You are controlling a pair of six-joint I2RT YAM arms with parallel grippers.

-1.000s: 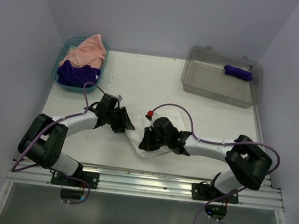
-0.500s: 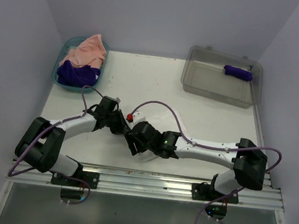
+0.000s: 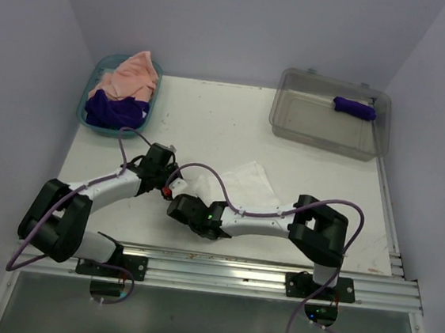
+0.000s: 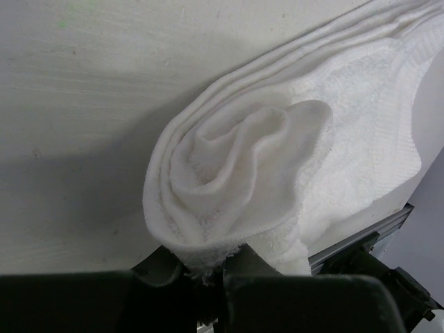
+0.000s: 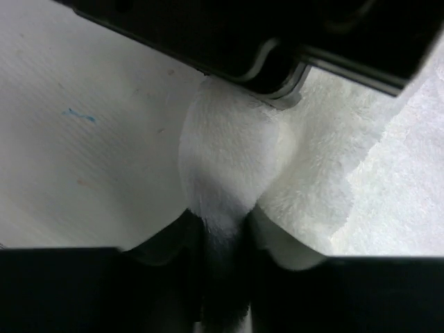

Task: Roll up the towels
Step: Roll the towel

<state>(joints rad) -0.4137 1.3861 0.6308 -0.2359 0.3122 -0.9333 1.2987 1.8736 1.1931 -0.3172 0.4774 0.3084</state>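
The white towel [image 3: 240, 184] lies on the table near the front centre, its left end gathered into a loose roll [image 4: 236, 180]. My left gripper [image 3: 171, 182] is shut on that rolled end's edge [image 4: 208, 267]. My right gripper [image 3: 177, 206] is shut on a fold of the same white towel [image 5: 225, 173], just in front of the left one. A peach-pink towel [image 3: 129, 75] and a dark purple towel [image 3: 115, 110] lie in the teal basket [image 3: 88, 94]. A rolled purple towel [image 3: 354, 108] lies in the clear grey bin [image 3: 323, 117].
The basket stands at the back left, the bin at the back right. A metal rail [image 3: 220, 266] runs along the front edge. The right arm stretches leftward low across the table front.
My right gripper has shifted slightly left and turned, still beside my left gripper. The white towel has bunched leftward; its right part lies flatter.
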